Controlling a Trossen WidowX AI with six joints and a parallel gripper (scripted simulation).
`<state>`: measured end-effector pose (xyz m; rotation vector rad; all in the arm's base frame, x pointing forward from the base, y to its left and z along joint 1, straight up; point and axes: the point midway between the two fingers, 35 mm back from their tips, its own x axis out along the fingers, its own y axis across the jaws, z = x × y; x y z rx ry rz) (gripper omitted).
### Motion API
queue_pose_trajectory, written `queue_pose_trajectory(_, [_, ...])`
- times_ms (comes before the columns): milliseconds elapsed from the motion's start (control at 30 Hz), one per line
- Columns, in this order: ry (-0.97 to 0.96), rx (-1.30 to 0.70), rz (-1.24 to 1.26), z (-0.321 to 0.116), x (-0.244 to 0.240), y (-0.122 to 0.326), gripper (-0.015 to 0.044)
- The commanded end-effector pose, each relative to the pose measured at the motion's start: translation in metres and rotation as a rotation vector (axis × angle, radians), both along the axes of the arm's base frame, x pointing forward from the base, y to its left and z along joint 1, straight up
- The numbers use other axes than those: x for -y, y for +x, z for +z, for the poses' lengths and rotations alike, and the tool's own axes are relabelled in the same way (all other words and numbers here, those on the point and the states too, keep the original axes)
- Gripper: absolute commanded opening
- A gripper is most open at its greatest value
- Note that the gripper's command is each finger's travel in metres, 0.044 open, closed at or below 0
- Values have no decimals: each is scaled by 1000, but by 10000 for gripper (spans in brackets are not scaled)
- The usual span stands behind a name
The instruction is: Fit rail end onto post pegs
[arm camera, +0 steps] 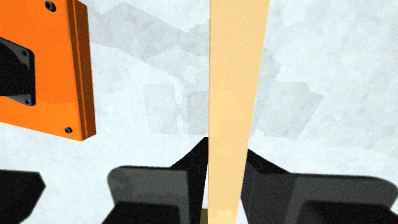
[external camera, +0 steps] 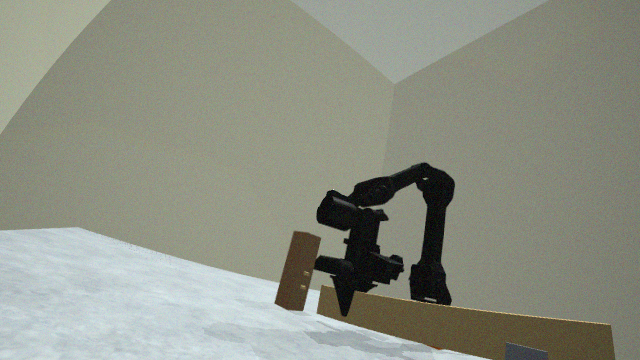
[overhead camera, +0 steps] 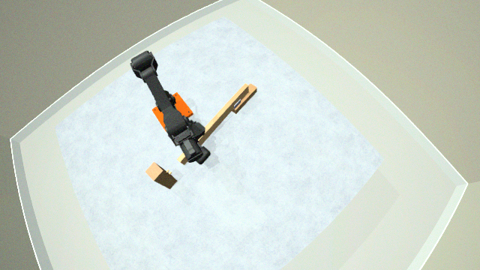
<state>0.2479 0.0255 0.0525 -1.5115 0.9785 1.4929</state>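
The long wooden rail [overhead camera: 220, 118] [external camera: 450, 325] [arm camera: 232, 100] has its far end at the grey bracket [overhead camera: 237, 103] [external camera: 525, 352] on the low footboard block [overhead camera: 247, 101]. My gripper [external camera: 345, 307] [arm camera: 217, 141] is shut on the rail a little way from its near end, one finger on each side. The near end looks raised slightly off the table in the exterior view. The wooden post [overhead camera: 154, 172] [external camera: 295, 267] stands upright beyond that end, with a gap between. Its two pegs [overhead camera: 169, 172] [external camera: 304, 280] are bare and face the rail. The rail's end holes are not visible.
The orange base plate [overhead camera: 184, 105] [arm camera: 55, 90] of the arm lies beside the rail. The arm reaches over the near part of the rail and hides some of it in the top view. Pale walls surround the table.
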Motion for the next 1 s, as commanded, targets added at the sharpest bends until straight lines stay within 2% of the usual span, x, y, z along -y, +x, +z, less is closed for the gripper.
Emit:
queue_pose_trajectory(0, [7, 12, 3, 6, -1, 3, 0])
queue_pose_trajectory(967, [7, 13, 3, 20, -2, 3, 0])
